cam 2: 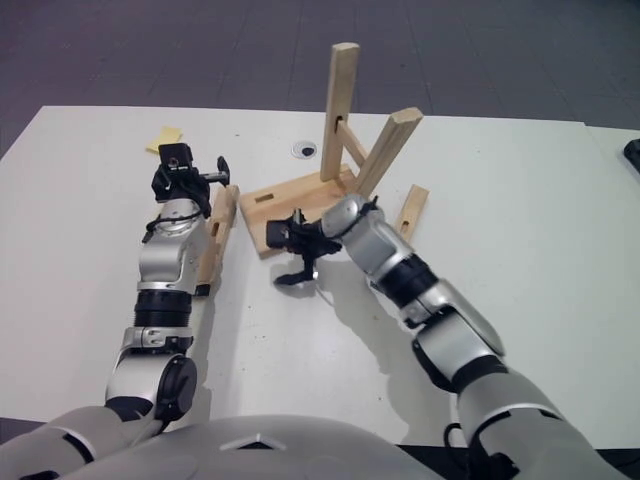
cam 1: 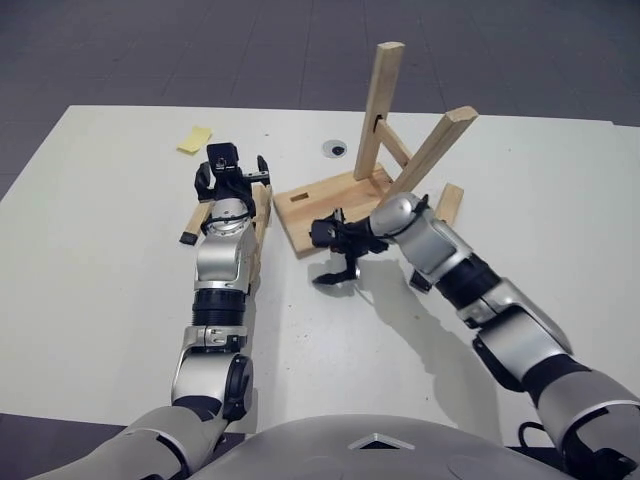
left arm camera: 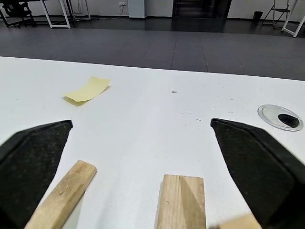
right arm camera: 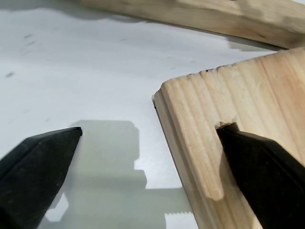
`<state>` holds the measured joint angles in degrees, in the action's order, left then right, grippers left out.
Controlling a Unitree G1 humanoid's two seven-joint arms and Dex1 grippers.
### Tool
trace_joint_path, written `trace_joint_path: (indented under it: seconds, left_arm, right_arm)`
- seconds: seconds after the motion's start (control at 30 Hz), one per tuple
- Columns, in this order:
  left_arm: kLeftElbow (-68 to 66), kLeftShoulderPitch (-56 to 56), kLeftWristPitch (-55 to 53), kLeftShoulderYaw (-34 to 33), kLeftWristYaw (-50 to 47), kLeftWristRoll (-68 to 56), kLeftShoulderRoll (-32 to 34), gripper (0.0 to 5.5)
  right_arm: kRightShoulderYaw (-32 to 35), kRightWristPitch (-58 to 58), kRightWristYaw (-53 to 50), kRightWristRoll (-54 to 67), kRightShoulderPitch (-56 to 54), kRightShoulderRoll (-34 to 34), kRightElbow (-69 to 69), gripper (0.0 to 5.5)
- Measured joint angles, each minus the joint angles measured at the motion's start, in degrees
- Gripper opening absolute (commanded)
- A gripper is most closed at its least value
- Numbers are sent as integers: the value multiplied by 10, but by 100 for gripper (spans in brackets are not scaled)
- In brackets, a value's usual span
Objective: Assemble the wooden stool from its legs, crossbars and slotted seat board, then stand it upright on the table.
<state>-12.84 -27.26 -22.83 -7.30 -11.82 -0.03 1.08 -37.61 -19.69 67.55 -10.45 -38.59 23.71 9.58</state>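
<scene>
The right gripper (right arm camera: 148,131) is seen with its fingers (right arm camera: 40,157) spread wide. The near corner of the seat board (cam 1: 330,200) lies between them, one finger over the board's top beside a slot, the other over the table (cam 1: 110,300). Whether the board is touched cannot be told. The board is laid flat at mid-table. An upright leg (cam 1: 378,110) stands at its far edge, and a tilted leg (cam 1: 432,150) leans just beside that one. A loose wooden piece (cam 1: 449,203) is laid near the board's right edge. From the board's near edge, white tabletop runs back towards the robot.

The left gripper (left arm camera: 141,124) is likewise held wide open, low over the ends of a slanting wooden bar (left arm camera: 62,195) and a squarer wooden bar (left arm camera: 181,202), with neither gripped. Beyond its fingertips, tabletop runs on to a yellow note (left arm camera: 88,89) and a round cable port (left arm camera: 281,117), both well apart from the bars.
</scene>
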Motion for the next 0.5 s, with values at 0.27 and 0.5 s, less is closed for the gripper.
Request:
trace_joint_path:
  seconds: [0.27, 0.5]
  left_arm:
    - [18, 19, -6, 6, 1, 3, 0, 540]
    - [29, 23, -21, 5, 14, 4, 14, 540]
  right_arm:
    - [126, 58, -103, -68, 99, 142, -216, 539]
    - [327, -170, -193, 91, 258, 64, -405, 539]
